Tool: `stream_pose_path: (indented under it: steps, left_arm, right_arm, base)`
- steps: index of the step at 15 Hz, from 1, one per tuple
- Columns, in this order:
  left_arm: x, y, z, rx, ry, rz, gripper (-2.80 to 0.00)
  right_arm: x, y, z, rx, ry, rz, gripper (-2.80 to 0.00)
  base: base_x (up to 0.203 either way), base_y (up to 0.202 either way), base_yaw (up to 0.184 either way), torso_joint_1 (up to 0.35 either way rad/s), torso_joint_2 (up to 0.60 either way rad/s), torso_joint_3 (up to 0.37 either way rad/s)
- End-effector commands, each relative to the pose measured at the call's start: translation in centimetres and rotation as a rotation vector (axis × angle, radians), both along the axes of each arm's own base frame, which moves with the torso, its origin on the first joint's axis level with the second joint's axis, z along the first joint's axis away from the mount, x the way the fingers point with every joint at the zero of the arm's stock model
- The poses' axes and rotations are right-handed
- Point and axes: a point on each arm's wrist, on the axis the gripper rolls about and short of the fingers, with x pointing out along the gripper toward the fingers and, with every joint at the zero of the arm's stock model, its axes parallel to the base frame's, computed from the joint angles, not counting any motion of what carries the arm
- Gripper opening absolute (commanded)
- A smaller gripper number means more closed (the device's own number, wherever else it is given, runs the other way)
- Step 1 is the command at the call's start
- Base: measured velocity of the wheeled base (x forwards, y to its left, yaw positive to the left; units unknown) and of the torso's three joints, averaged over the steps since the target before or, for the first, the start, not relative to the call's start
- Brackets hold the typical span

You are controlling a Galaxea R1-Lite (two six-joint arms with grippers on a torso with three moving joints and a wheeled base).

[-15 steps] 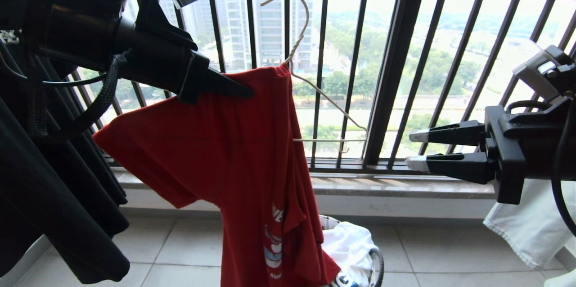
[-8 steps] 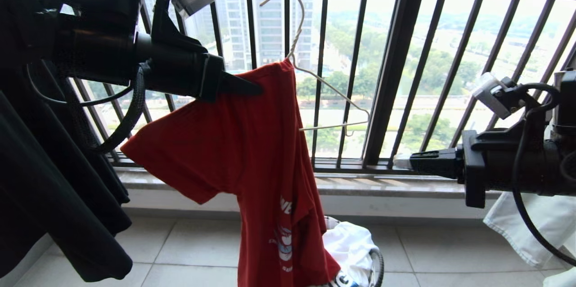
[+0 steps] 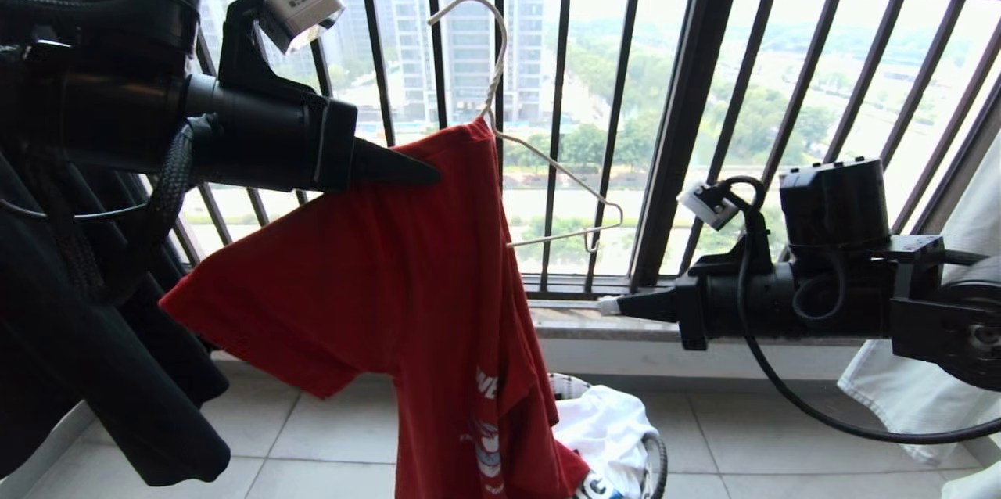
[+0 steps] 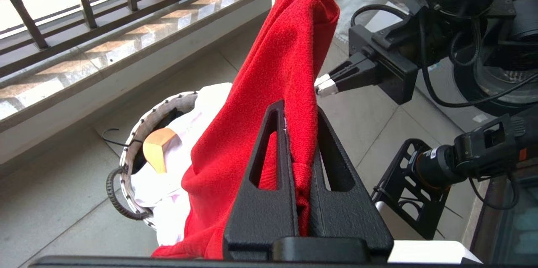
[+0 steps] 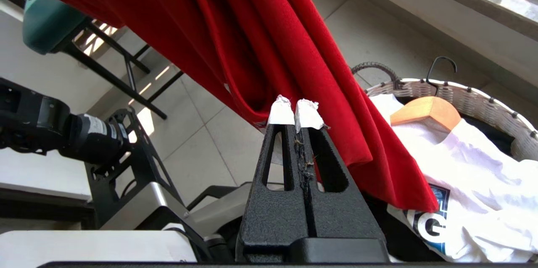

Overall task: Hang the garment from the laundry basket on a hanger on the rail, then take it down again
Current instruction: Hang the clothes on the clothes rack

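My left gripper (image 3: pixel 428 170) is shut on the shoulder of the red garment (image 3: pixel 391 288), holding it up in front of the window. The fabric is pinched between its black fingers (image 4: pixel 275 163). The garment drapes over the left half of the white wire hanger (image 3: pixel 547 163), and the hanger's right half is bare. Its hook (image 3: pixel 469 6) hangs on nothing. My right gripper (image 3: pixel 606 305) is shut and empty. It points at the garment (image 5: pixel 260 28) from the right, with its taped tips (image 5: pixel 294 112) close to the cloth. The laundry basket (image 3: pixel 657 460) stands below. The rail is out of view.
A black garment (image 3: pixel 78 374) hangs at the left and a white one (image 3: pixel 915 397) at the right. The barred window railing (image 3: pixel 680 131) and its sill are just behind. In the basket (image 5: pixel 462 95) lie a white shirt (image 5: pixel 470 184) and a wooden hanger (image 5: pixel 424 110).
My right gripper has shut, rolled over, and moved down and left toward the garment. My left gripper has kept its hold, and the hanger's hook has drifted slightly left.
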Motion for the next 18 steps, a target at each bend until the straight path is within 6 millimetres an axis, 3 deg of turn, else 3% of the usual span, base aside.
stream_pose_path:
  steps: [1,4,5,8,13,18]
  left_arm:
    - [-1.2,0.5,0.6,-0.025,-0.016,0.002,-2.80]
    - [-1.3,0.5,0.7,-0.032,-0.015,0.005,-2.80]
    - [-1.3,0.5,0.7,-0.032,-0.015,0.004,-2.80]
    - [-1.0,0.3,0.5,-0.030,-0.009,0.004,-2.80]
    - [-1.2,0.5,0.7,-0.034,-0.018,0.004,-2.80]
    - [-1.5,0.6,0.9,-0.037,-0.026,0.006,-2.80]
  right_arm:
    - [0.3,1.2,-1.3,-0.011,0.047,0.034,-2.80]
    - [0.3,2.0,-1.4,0.020,0.121,0.027,-2.80]
    - [0.2,2.5,-1.7,0.018,0.138,0.038,0.00]
    - [-0.1,4.0,-1.7,0.059,0.235,0.040,0.00]
    - [1.8,5.9,-2.5,0.113,0.401,-0.038,0.00]
    - [2.5,6.3,-3.4,0.087,0.437,-0.073,0.00]
  base:
    - [0.000,0.000,0.000,0.000,0.00,0.000]
    - [0.000,0.000,0.000,0.000,0.00,0.000]
    - [0.000,0.000,0.000,0.000,0.00,0.000]
    - [0.000,0.000,0.000,0.000,0.00,0.000]
    - [0.000,0.000,0.000,0.000,0.00,0.000]
    - [0.000,0.000,0.000,0.000,0.00,0.000]
